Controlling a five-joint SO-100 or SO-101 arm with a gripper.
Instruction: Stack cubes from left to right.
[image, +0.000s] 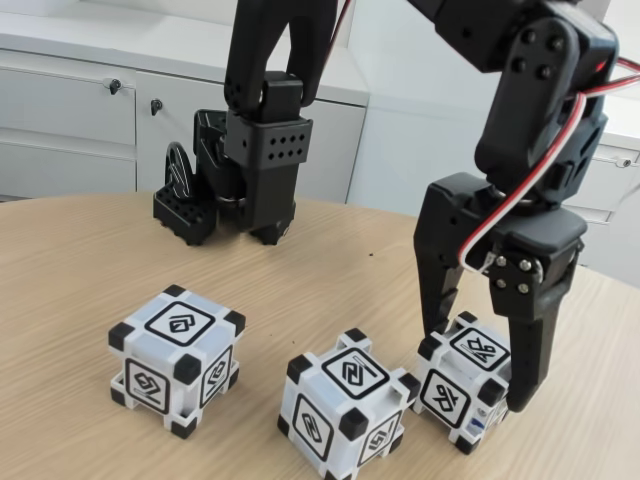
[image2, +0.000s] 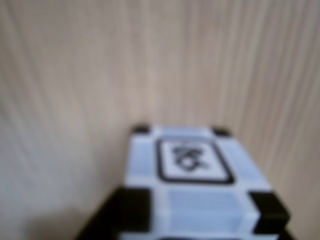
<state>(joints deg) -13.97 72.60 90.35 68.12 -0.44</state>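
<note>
1. The wooden table (image: 330, 260) carries three cubes in a row in the fixed view: the left cube (image: 178, 357), the middle cube (image: 348, 408) and the right cube (image: 464, 378), all resting on the wood and none stacked yet.
2. The gripper (image: 477, 369) hangs over the right cube with one finger (image: 437, 290) at the cube's left edge and the other at its right; I cannot tell whether either pad touches.
3. To stack the right cube, I judge it should now lift it clear of the table.
4. In the wrist view the right cube (image2: 195, 190) sits blurred at the bottom, slightly right of centre.
</note>
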